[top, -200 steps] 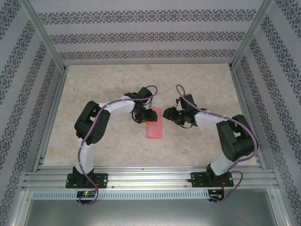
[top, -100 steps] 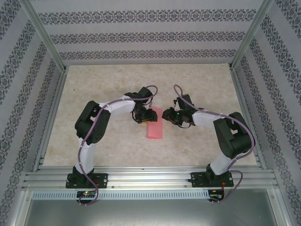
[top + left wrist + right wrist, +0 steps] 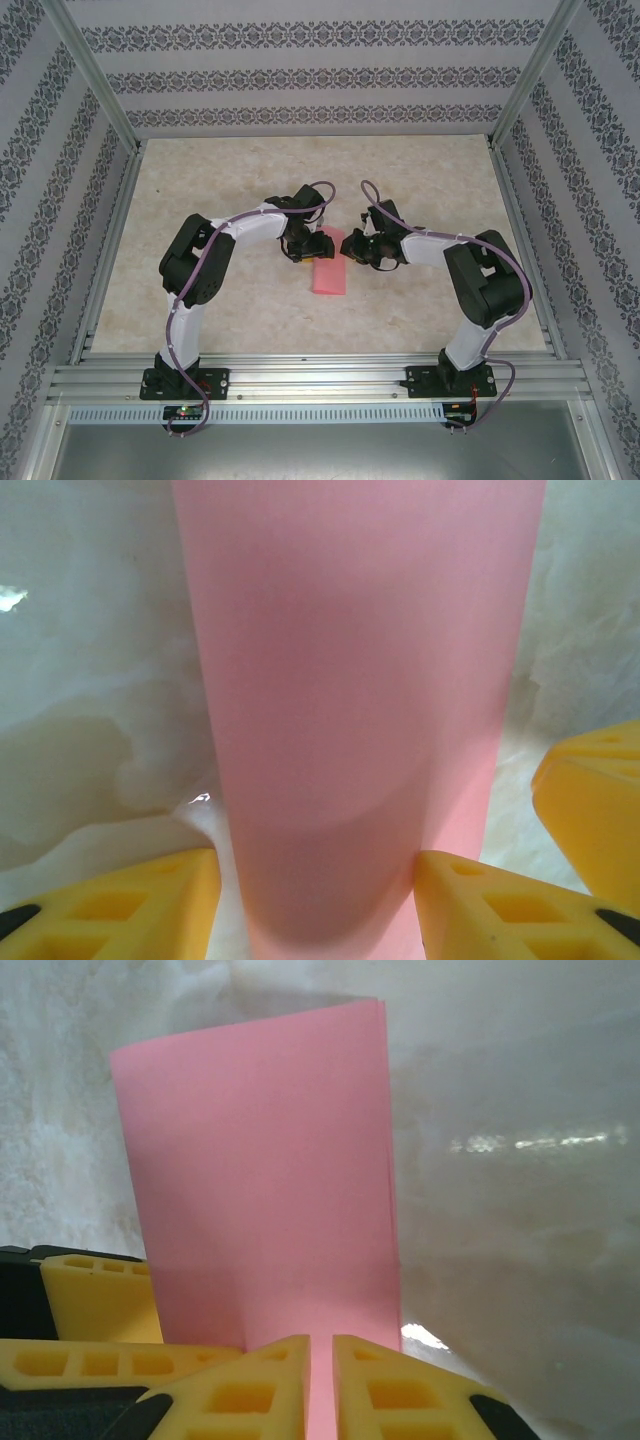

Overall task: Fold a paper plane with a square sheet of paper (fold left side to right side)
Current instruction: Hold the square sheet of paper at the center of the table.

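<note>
One folded pink-red paper rectangle (image 3: pixel 330 272) lies flat on the beige desk (image 3: pixel 200 180), long axis running away from the robot; left fingers (image 3: pixel 130 905) spread astride its middle, right fingers (image 3: pixel 400 1390) nearly pressed together at its right edge, grip unclear.

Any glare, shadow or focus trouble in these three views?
Top external: even light, sharp, no glare on the table. Left wrist: the sheet of paper looks soft, very near the lens, a dim shadow across its middle. Right wrist: paper edges crisp; a glare streak on the table to its right.
</note>
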Robot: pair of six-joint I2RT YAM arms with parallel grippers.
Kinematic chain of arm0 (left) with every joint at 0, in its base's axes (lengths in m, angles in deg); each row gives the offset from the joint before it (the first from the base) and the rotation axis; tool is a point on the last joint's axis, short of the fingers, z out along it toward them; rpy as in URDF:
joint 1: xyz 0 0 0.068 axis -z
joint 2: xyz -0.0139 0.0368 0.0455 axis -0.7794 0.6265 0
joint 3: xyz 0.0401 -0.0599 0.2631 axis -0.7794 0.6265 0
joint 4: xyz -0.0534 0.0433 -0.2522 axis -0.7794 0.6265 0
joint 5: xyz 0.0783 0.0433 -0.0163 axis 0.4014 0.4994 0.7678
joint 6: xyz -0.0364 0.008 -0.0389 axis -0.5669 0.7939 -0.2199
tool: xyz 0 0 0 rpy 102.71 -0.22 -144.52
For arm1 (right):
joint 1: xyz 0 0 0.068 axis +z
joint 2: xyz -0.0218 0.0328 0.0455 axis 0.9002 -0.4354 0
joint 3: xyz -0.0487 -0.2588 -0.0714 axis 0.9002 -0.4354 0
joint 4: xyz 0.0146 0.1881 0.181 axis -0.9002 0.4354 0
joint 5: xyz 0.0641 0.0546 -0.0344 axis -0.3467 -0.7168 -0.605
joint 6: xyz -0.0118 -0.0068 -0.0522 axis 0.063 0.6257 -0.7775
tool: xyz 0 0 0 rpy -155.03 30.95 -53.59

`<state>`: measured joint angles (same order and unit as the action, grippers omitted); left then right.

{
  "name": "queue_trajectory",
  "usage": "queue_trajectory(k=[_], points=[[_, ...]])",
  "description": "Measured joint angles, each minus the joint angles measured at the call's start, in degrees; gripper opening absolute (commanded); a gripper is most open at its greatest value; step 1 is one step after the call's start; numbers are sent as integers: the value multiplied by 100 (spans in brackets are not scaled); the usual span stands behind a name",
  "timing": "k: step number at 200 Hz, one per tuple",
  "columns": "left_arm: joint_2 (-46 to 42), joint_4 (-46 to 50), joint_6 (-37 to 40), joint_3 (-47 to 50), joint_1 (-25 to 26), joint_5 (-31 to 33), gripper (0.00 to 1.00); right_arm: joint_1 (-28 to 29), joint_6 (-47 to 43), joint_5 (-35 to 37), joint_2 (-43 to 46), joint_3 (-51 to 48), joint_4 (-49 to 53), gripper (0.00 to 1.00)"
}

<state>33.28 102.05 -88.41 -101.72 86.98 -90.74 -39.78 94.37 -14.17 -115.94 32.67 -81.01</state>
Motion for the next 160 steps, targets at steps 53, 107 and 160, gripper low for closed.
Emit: queue_trajectory(k=[53, 107, 160], points=[[0, 2, 0, 0, 4, 2, 56, 37, 0, -2, -214, 197, 52, 14], [0, 2, 0, 0, 4, 7, 56, 37, -4, 0, -431, 310, 350, 15], [-37, 7, 0, 0, 44, 116, 58, 37, -61, -2, -549, 535, 627, 15]])
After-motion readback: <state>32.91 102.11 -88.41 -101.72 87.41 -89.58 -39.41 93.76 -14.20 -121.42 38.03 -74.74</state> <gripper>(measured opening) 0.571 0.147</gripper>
